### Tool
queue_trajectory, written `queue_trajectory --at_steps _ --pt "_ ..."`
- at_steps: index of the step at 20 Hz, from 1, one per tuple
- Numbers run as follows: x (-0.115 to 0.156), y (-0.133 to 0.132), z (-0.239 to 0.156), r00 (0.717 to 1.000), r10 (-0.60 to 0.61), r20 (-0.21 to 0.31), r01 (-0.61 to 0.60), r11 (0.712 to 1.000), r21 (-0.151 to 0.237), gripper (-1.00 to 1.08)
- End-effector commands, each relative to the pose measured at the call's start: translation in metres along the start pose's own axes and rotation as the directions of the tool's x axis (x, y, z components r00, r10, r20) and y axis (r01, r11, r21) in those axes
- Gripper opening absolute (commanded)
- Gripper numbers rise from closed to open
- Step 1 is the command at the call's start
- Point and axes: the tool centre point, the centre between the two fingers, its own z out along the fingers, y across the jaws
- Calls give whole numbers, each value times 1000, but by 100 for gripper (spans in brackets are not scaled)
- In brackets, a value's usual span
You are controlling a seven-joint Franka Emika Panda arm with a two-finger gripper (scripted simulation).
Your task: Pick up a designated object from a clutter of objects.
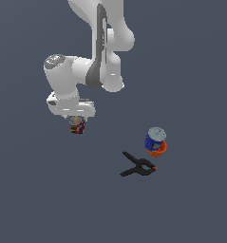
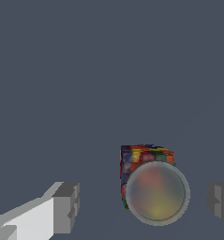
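Arm (image 1: 98,52) bent downward; hand (image 2: 144,206) pointing down, fingers (image 2: 66,208) spread wide apart.

Glossy-topped can (image 2: 155,191); matt grey pincer pads (image 2: 66,207).

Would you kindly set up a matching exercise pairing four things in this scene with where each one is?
Things:
1. multicoloured can
2. blue can
3. orange cup
4. black clamp

Places:
A. touching the blue can's base
B. between the open fingers of the hand
C. apart, just below the cup in the exterior view
D. against the orange cup, grey lid showing

Pairs: 1-B, 2-D, 3-A, 4-C
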Motion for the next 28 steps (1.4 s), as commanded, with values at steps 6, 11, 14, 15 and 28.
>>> queue_trajectory --at_steps 6,11,14,15,28 --pt "-25 23 25 1000 9 4 -9 1000 -10 100" --pt "-27 26 27 1000 10 6 -10 1000 -11 100" --pt "-27 26 30 1000 10 6 -10 1000 -11 100" --pt "-27 26 32 1000 10 6 -10 1000 -11 100" --pt "-29 27 74 1000 11 6 -11 1000 -12 100"
